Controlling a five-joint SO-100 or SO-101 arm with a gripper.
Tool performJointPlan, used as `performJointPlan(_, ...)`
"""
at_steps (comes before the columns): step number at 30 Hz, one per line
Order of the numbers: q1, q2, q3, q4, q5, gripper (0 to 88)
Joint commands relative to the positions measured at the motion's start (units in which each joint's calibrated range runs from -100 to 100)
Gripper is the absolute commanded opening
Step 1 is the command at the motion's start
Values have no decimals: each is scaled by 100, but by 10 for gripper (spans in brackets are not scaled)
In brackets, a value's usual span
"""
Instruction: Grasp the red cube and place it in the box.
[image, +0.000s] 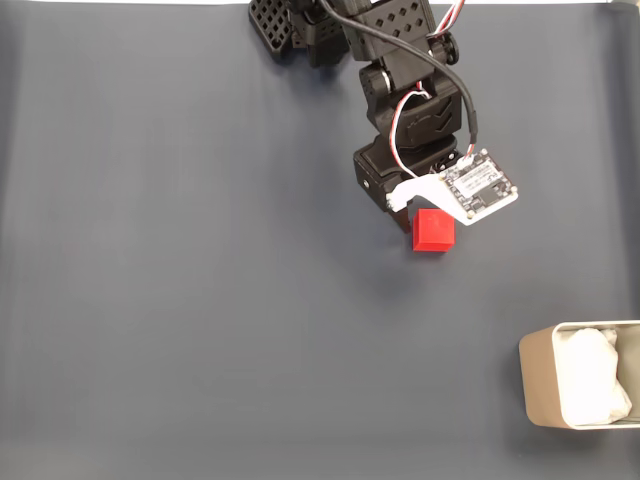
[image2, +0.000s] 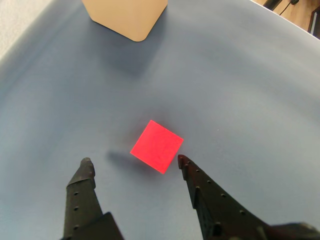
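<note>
Red cube (image2: 157, 146) corner-on — diamond-wise, seemingly flat — before the spread gripper (image2: 134, 162).

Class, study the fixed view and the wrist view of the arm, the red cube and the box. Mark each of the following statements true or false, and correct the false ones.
1. The red cube lies on the grey mat, outside the box. True.
2. The gripper is shut on the cube. False: its fingers are spread open, and the cube lies just ahead of the tips, not clamped between them.
3. In the fixed view the box sits at the lower right edge. True.
4. The box is filled with red cubes. False: it holds white soft lining.
5. In the wrist view the box lies behind the fingers. False: its beige corner shows at the top, beyond the cube.
</note>
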Motion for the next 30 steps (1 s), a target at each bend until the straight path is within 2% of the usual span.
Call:
performJointPlan(1,-69,-8,-83,-132,-39,385)
performJointPlan(30,-97,433,-439,-313,-78,385)
